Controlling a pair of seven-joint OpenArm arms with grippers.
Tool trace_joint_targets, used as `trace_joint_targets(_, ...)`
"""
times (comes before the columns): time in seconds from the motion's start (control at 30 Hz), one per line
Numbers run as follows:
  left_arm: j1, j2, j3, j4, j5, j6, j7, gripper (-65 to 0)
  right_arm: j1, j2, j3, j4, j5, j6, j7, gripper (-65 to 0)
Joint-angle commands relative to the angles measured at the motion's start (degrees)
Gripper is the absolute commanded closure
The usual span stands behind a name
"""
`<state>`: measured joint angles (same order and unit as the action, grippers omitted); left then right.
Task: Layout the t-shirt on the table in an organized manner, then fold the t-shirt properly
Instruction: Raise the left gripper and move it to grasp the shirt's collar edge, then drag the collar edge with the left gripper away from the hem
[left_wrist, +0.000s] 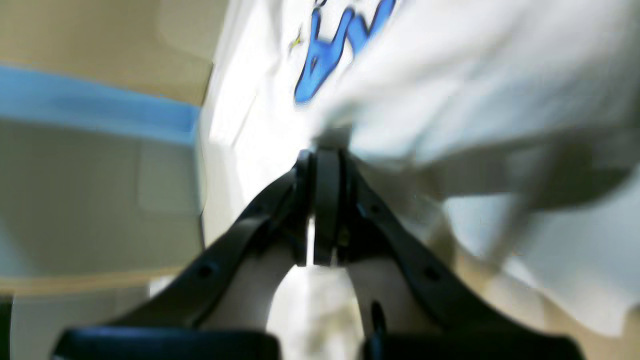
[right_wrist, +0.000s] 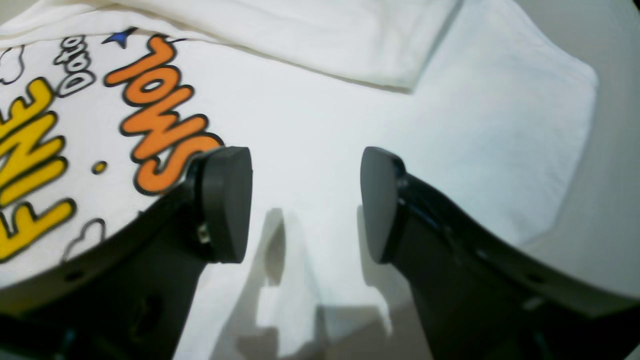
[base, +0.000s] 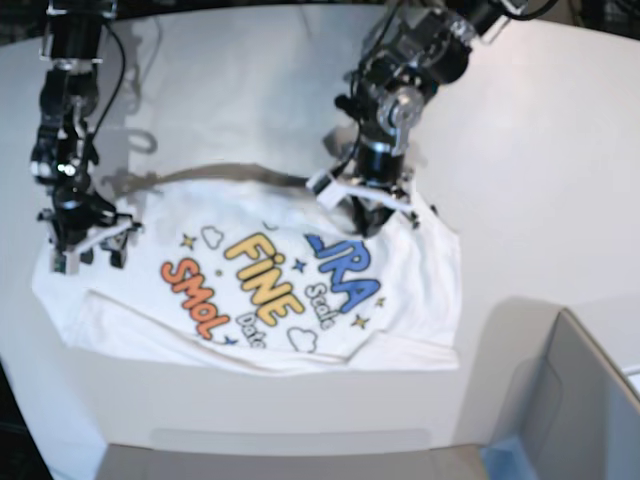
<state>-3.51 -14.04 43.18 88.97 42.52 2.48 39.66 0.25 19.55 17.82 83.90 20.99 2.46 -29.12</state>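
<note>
The white t-shirt (base: 260, 290) lies print-up on the table (base: 560, 150), with orange, yellow and blue letters showing. My left gripper (base: 366, 218) is at the shirt's far edge, above the blue letters. Seen from the left wrist, the left gripper (left_wrist: 324, 150) is shut on a pinch of the t-shirt (left_wrist: 450, 90), and the cloth bunches up beside it. My right gripper (base: 85, 248) stands at the shirt's left end. From the right wrist, the right gripper (right_wrist: 305, 200) is open over plain white cloth of the t-shirt (right_wrist: 320, 115), beside the orange letters, with nothing between its fingers.
A grey bin-like box (base: 585, 400) with a blue strip stands at the front right, close to the shirt's corner; the left wrist view shows the box (left_wrist: 90, 175) too. A grey box flap's straight edge (base: 300, 435) runs just below the shirt. Bare table (right_wrist: 617, 150) lies past the sleeve.
</note>
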Motion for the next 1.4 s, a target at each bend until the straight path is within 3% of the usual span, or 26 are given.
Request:
trace_joint_targets(0.0,-4.54,0.55,-0.23,-2.51,0.77,1.34,-1.11,0.0,0.67,0.8,0.24,1.33,0.15,0.05,1.3,-34.4)
trace_joint_targets(0.13,-16.67,5.38,1.17,-19.65,-0.98,1.52,-0.76,0.0,0.14,0.89,0.24,1.25,0.33,0.05,1.3,-34.4)
trace_joint_targets(0.2,-19.74,7.23,2.76,-22.99,-0.9,1.7,0.47,-0.1,0.06,0.89,0.24,1.25,0.15,0.05,1.3,-34.4)
trace_joint_targets(0.3,-18.69,7.32,3.2,-19.65,-0.9,1.7,5.22,-8.1,0.06,0.89,0.24,1.33,0.15,0.05,1.3,-34.4)
trace_joint_targets(0.43,-13.15,7.23,2.14,-12.44,-0.9,1.7,5.92,-19.5,0.14,0.98,0.15,1.25,0.15,0.05,1.3,-34.4)
trace_joint_targets(0.6,-5.42,7.58,-5.33,1.27,-2.04,1.7,5.57,-21.9,0.41,0.89,-0.11,1.25,0.15,0.05,1.3,-34.4)
trace_joint_targets(0.73,1.88,7.67,-15.71,15.69,-14.26,1.61,1.26,-22.2,0.5,0.8,-0.2,1.16,0.24,0.05,1.3,-34.4)
trace_joint_targets(0.8,4.34,8.11,-20.28,21.49,-25.25,1.17,0.74,-23.0,0.5,0.8,-0.2,1.25,0.24,0.05,1.3,-34.4)
trace_joint_targets(0.93,5.49,8.28,-24.58,21.84,-46.61,-1.12,2.49,-30.3,0.5,0.71,-0.2,1.25,0.33,0.05,1.3,-34.4)
trace_joint_targets(1.03,5.57,8.2,-27.05,21.14,-57.95,-3.76,2.49,-30.2,0.41,0.71,-0.2,1.16,0.33,0.05,1.3,-34.3)
trace_joint_targets(1.17,5.05,8.2,-27.93,19.38,-66.39,-5.16,2.85,-30.2,0.32,0.71,-0.2,1.25,0.15,0.05,1.3,-34.3)
trace_joint_targets(1.37,-1.28,8.46,-28.1,6.11,-67.18,-5.07,2.32,-30.2,0.23,0.98,-0.2,1.16,0.06,0.05,1.3,-34.3)
